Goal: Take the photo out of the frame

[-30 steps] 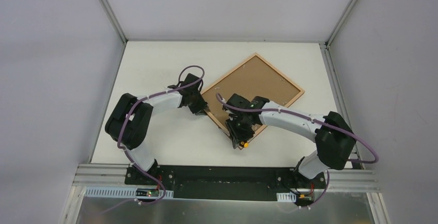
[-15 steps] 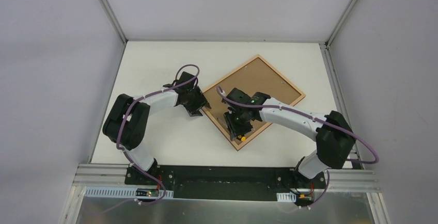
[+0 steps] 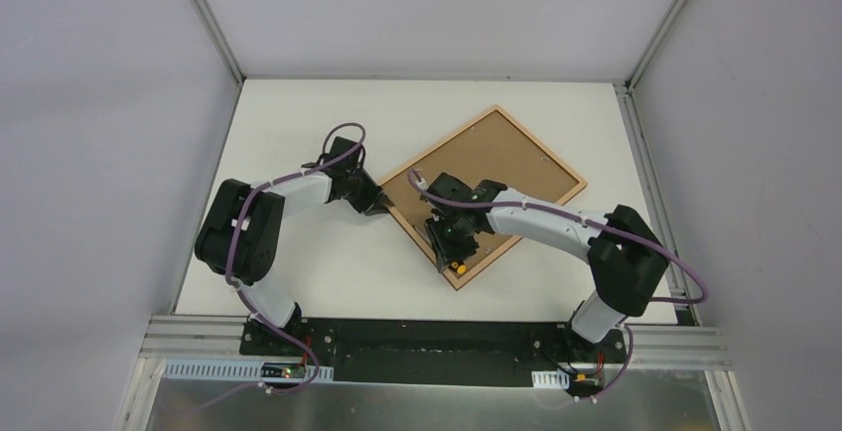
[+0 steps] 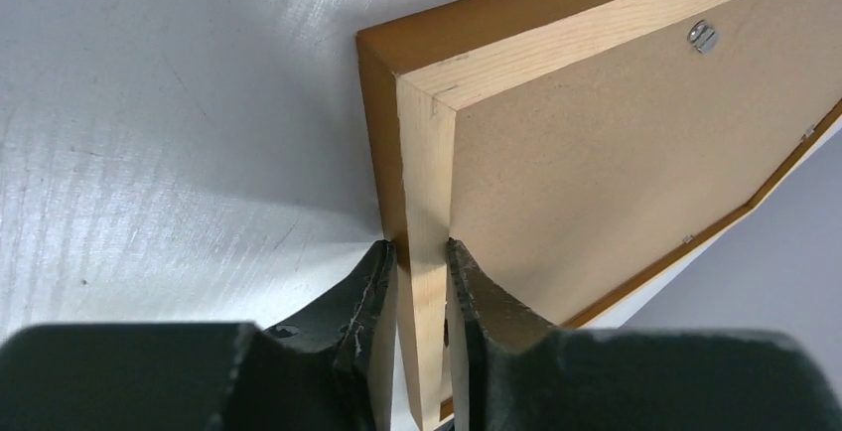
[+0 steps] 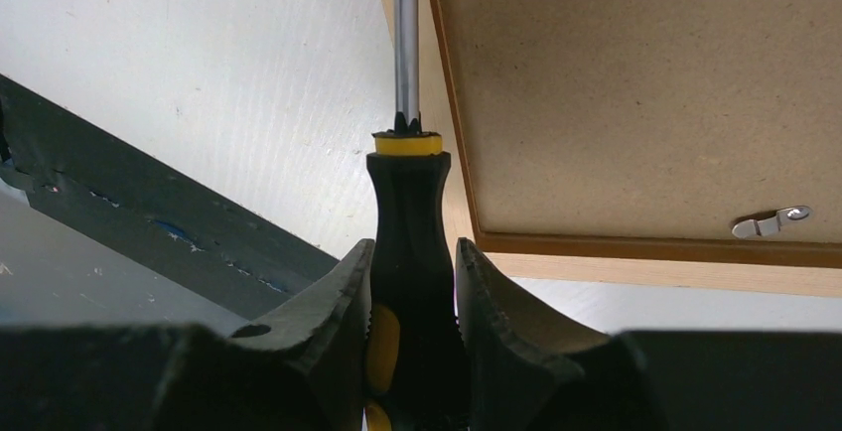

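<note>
Right, left gripper [image 4: 415, 252] first: its fingers [image 4: 372, 282] are pinched on the frame [image 4: 427, 183], one on each side of the pale wood rail just below a corner. From above, that is the frame's left corner, with the left gripper [image 3: 380, 203] at it.

The right gripper [image 5: 412, 252] is clamped on a screwdriver [image 5: 409, 222] by its black handle, which has yellow patches and a yellow collar. The steel shaft [image 5: 405, 34] runs up along the seam between rail and backing board [image 5: 635, 83]; its tip is cut off by the picture edge. From above, the right gripper [image 3: 449, 244] sits over the near-left rail.

Frame looks:
- Thin rectangular wood, orange-brown on the outer side, raw pale wood on the back face.
- The corner shows a joint line between the two rails.
- The plain brown board is set inside, fibre-textured, facing up.
- One small metal turn clip [image 5: 771, 221] on the board by a rail, another clip [image 4: 703, 36] near the far rail.

From above, the frame [image 3: 561, 168] is turned like a diamond, back up, on the white table [image 3: 298, 123], right of centre. I can't tell whether the gripped corner is off the surface.
</note>
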{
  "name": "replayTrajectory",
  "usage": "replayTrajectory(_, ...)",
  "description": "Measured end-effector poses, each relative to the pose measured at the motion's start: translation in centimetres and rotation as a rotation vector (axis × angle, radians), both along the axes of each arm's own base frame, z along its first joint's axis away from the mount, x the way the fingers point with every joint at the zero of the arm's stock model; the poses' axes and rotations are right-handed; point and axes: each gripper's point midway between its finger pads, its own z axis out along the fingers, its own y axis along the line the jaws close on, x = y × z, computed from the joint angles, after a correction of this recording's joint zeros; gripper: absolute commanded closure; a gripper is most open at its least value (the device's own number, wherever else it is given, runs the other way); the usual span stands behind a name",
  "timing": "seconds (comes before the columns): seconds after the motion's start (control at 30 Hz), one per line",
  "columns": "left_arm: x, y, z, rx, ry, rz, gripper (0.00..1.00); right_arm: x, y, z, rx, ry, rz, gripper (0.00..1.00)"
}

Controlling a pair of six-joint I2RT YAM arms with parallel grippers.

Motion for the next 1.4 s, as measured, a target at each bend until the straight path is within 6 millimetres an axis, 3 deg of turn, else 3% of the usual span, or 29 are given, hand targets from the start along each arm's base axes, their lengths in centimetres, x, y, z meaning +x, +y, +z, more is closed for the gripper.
replayTrajectory(0.33,-0.4,-0.3,-0.2,-0.049,-0.004,0.011,0.97,0.5,0.5,-1.8,-0.040,0.020,-0.017,1.00)
replayTrajectory(0.5,-0.3,-0.2,-0.3,-0.058,-0.027,0.019,0.98,0.6,0.8,-2.4,-0.134,0.094,-0.040,1.00)
replayTrajectory(0.73,0.0,0.1,-0.3,-0.050,-0.046,0.029,0.96,1.3,0.8,-1.9,-0.123,0.123,-0.062,1.00)
replayTrajectory(0.83,0.1,0.1,-0.3,-0.046,-0.051,0.023,0.89,1.8,1.0,-0.9,-0.071,0.158,-0.087,1.00)
replayTrajectory(0.9,0.1,0.1,-0.2,-0.040,-0.054,0.014,0.79,2.5,1.1,0.4,-0.024,0.146,-0.108,1.00)
replayTrajectory(1.03,-0.6,0.3,0.0,-0.015,-0.044,-0.027,0.64,5.8,0.4,5.2,0.109,0.004,-0.205,1.00)
replayTrajectory(1.13,-1.6,0.7,0.1,0.011,-0.025,-0.065,0.55,7.7,-1.8,9.1,0.196,-0.144,-0.301,1.00)
replayTrajectory(1.2,-2.4,1.1,0.3,0.033,-0.013,-0.091,0.51,8.3,-4.8,10.7,0.221,-0.227,-0.401,1.00)
replayTrajectory(1.27,-3.1,1.5,0.9,0.049,-0.012,-0.115,0.49,8.3,-8.1,10.9,0.216,-0.263,-0.512,1.00)
replayTrajectory(1.4,-3.3,1.6,3.7,0.053,-0.072,-0.155,0.46,7.9,-15.8,8.1,0.134,-0.259,-0.816,1.00)
